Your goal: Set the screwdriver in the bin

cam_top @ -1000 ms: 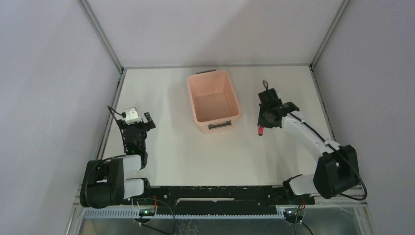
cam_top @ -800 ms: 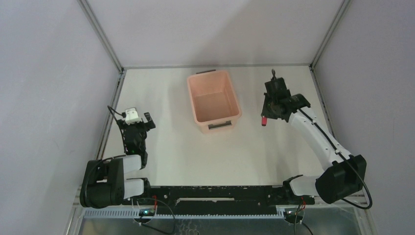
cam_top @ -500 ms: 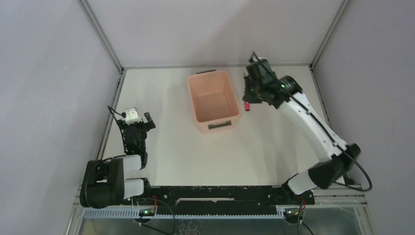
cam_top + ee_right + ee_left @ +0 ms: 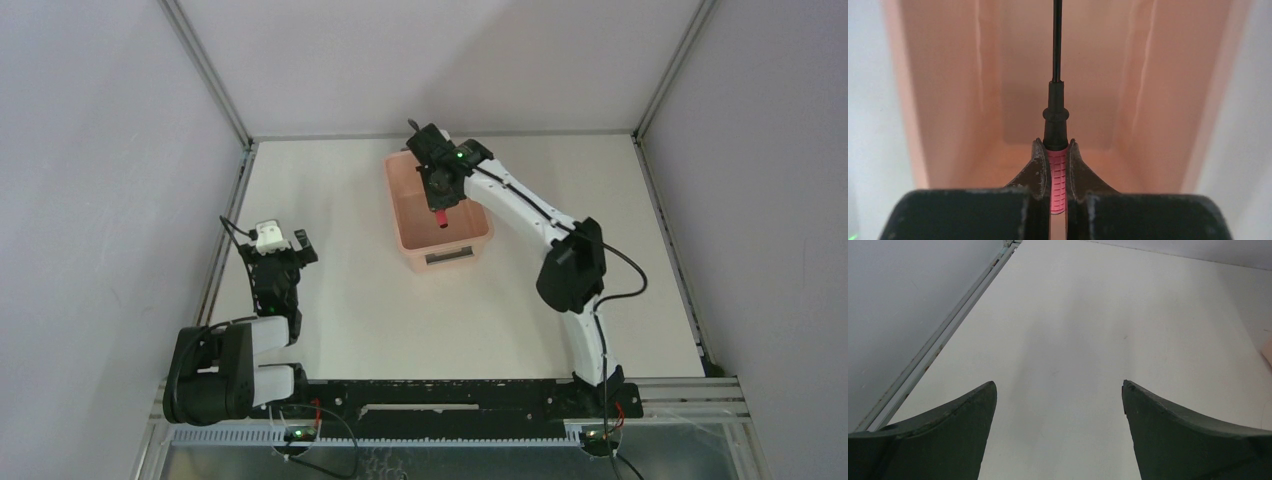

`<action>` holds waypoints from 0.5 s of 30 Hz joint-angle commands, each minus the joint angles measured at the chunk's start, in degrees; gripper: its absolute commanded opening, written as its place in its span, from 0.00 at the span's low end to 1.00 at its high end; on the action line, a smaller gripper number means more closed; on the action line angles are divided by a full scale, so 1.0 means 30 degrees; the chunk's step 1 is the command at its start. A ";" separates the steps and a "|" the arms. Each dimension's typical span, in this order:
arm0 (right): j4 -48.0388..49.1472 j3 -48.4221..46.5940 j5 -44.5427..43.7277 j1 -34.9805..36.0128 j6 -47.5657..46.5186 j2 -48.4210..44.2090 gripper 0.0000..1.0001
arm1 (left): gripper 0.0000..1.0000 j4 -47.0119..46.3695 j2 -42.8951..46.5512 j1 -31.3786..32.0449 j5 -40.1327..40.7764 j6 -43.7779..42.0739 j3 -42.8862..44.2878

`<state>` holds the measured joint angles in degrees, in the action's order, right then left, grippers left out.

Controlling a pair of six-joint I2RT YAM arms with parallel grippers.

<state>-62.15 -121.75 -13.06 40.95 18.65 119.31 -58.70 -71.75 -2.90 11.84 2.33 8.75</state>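
Screwdriver hangs inside the bin mouth at the table's 12 o'clock. Right jaws pinch its red handle; left jaws are spread at 9 o'clock. Step in hand, apparently: release. Next move: part the right jaws.

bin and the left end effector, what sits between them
Nothing: the top view shows only bare white table between the bin and the left end effector.

Our right arm and left arm: white shells, black joints, black cable, green light; left gripper dark grey-green.
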 commanded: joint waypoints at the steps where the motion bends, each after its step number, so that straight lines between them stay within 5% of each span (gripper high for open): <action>1: 0.1850 0.0423 -0.0231 -0.0217 0.0638 0.1418 0.07 | 1.00 -0.0297 -0.0020 0.0057 0.0102 -0.0337 0.0835; 11: 0.6449 0.3985 0.1311 -0.0642 0.1766 0.2790 0.16 | 1.00 -0.0298 -0.0006 0.0058 0.0113 -0.0336 0.0843; 15: 0.6419 0.4155 0.1623 -0.0627 0.1819 0.3206 0.28 | 1.00 -0.0298 -0.0013 0.0064 0.0099 -0.0336 0.0834</action>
<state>-47.24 -109.16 -9.32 39.33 22.48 128.64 -58.70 -71.75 -2.90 11.84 2.33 8.75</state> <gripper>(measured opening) 0.242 0.996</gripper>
